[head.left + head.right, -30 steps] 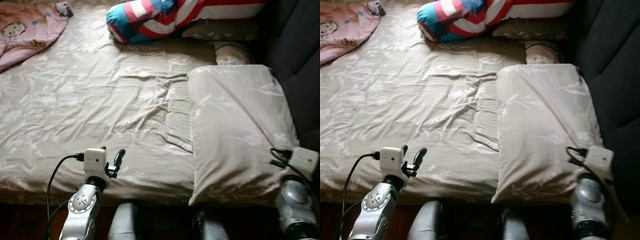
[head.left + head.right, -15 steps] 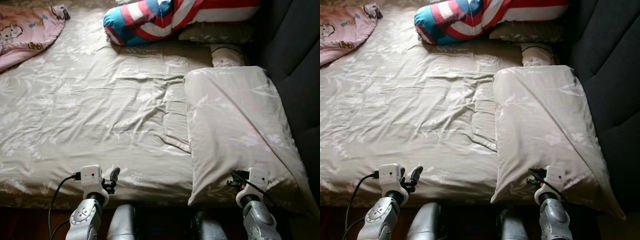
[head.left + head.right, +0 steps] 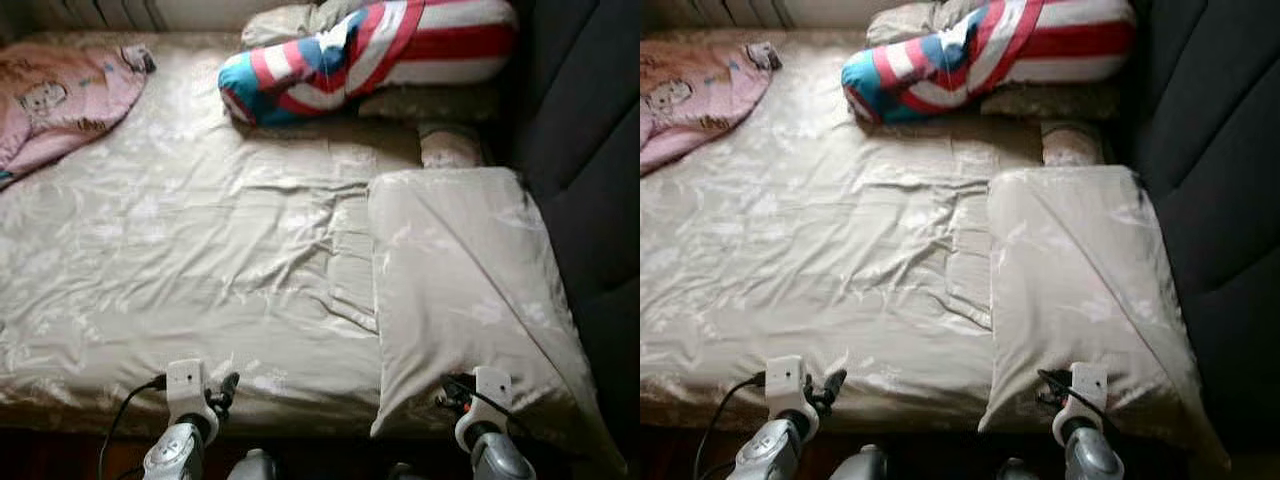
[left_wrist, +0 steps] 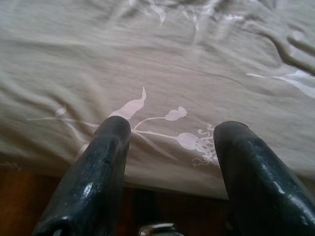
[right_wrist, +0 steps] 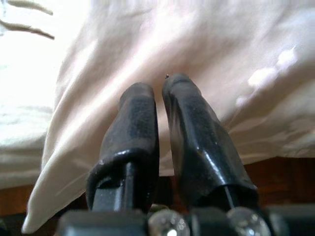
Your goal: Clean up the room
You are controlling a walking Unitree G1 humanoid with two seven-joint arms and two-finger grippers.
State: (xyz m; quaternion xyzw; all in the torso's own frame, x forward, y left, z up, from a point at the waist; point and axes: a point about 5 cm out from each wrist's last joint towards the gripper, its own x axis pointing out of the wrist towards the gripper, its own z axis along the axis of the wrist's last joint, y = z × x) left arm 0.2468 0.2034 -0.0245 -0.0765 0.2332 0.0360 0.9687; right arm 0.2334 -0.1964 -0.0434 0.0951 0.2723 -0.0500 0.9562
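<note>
A beige flowered pillow (image 3: 460,280) lies lengthwise on the right side of the bed, its near end at the bed's front edge. My right gripper (image 5: 160,86) is shut, its fingertips right at the pillow's near end with nothing visibly between them. Its wrist (image 3: 490,388) sits at that same edge. My left gripper (image 4: 172,130) is open with nothing in it and hovers over the flowered sheet (image 3: 200,250) by the front edge. It also appears low in the left eye view, left gripper (image 3: 224,387).
A red, white and blue striped pillow (image 3: 360,50) lies across the far end of the bed, with a small beige cushion (image 3: 450,147) below it. A pink blanket (image 3: 55,105) is bunched at the far left. Dark upholstery (image 3: 585,150) borders the right side.
The camera has pulled back, so the far end of the bed shows more. My right arm swung in from the right to the pillow's near end. Both arms sit lower in view.
</note>
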